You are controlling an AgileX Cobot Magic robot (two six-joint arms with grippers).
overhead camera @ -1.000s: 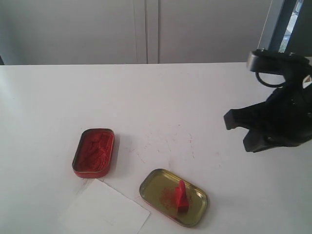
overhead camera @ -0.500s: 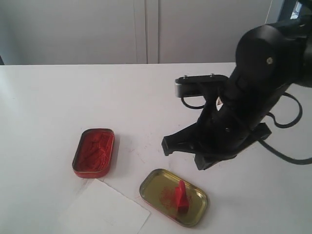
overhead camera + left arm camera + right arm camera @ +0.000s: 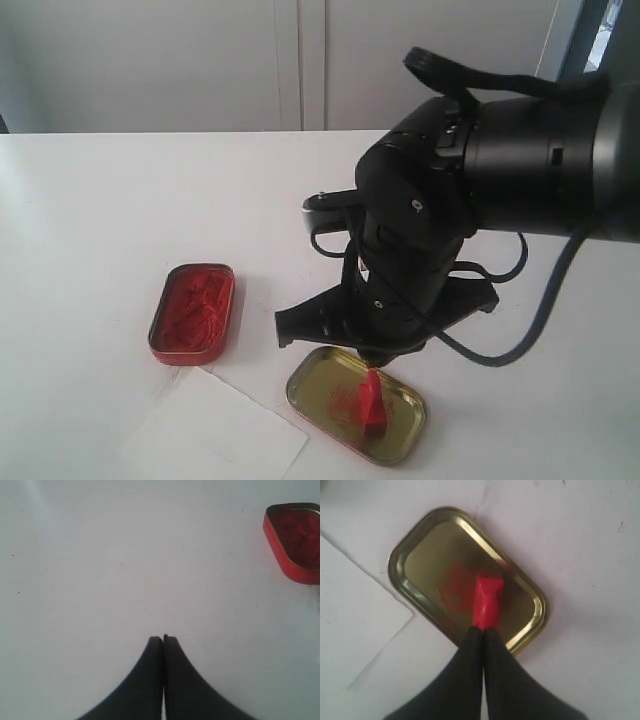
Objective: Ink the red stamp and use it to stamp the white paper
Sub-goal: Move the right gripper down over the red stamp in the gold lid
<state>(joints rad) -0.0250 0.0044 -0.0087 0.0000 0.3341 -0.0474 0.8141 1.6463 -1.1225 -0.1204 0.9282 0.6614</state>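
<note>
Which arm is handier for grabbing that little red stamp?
Right: the right pincer hangs shut above the stamp in the lid; the left pincer is over bare table near the ink tin.

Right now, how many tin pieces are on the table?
2. The red ink tin sits at left; the brass lid, holding the red stamp, lies under the right claw. The arm may hide more.

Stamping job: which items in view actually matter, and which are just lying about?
In the job:
red stamp, lying in the lid
red ink tin
white paper
right end effector, shut, tips by the stamp

Lying about:
brass lid, only a rest for the stamp
left end effector, shut, over the table
</note>
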